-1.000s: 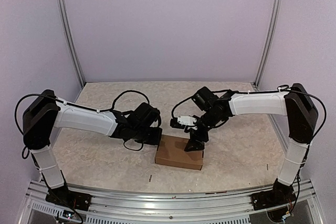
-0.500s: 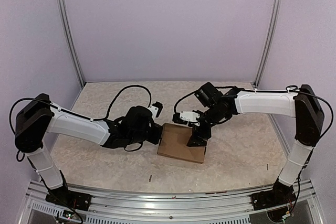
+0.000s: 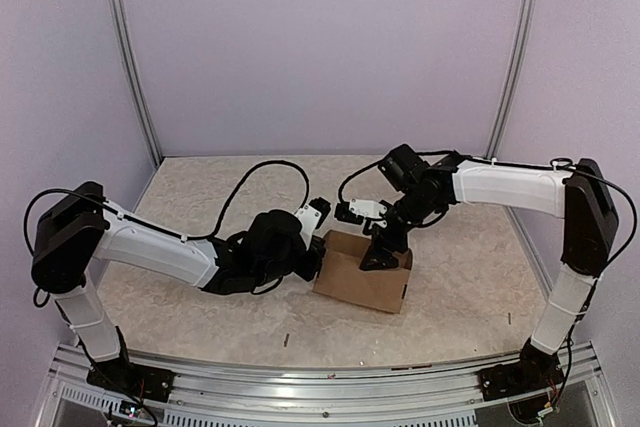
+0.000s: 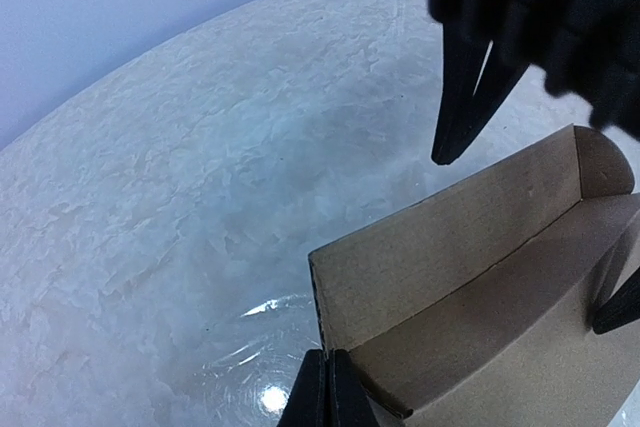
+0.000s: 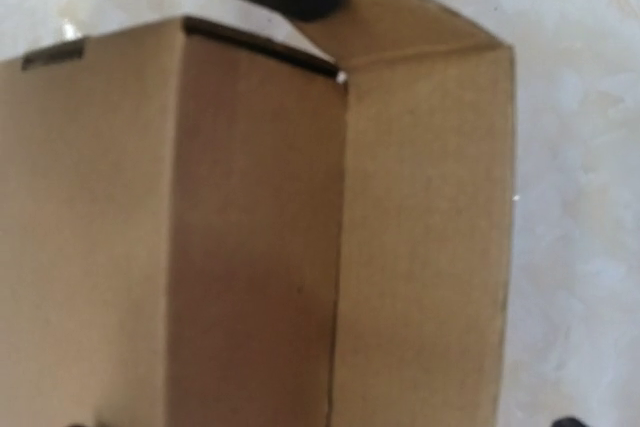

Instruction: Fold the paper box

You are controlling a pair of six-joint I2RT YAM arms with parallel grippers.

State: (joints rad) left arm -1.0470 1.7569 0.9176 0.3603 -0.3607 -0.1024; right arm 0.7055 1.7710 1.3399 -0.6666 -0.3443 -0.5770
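While the paper box (image 3: 358, 282) sits near the middle of the desk (image 3: 190, 197), between the 2 arms, with walls already formed and only a flap standing open, the step in hand reads as opening that flap, not closing the lid. Left hand (image 4: 325, 387): fingers fully together, tips low against the box's left corner. Whether a layer of cardboard is nipped between them cannot be told from the wrist view. Right hand (image 3: 386, 255): jaws spread wide, gripping nothing. In the left wrist view 1 finger (image 4: 462, 97) comes down outside the open flap and the other shows over the top panel, so it appears to straddle that flap. Rounded tab (image 4: 603, 159) at the end of that flap is bent inward and looks loose. Judgement: about mid-task, with walls up, lid and tabs not yet secured. The next move probably calls for the left hand to brace the corner so the box cannot slide. The right hand would then close on or press the flap square and guide the tab in. Risk: the light box may tip or skate on the smooth desk.
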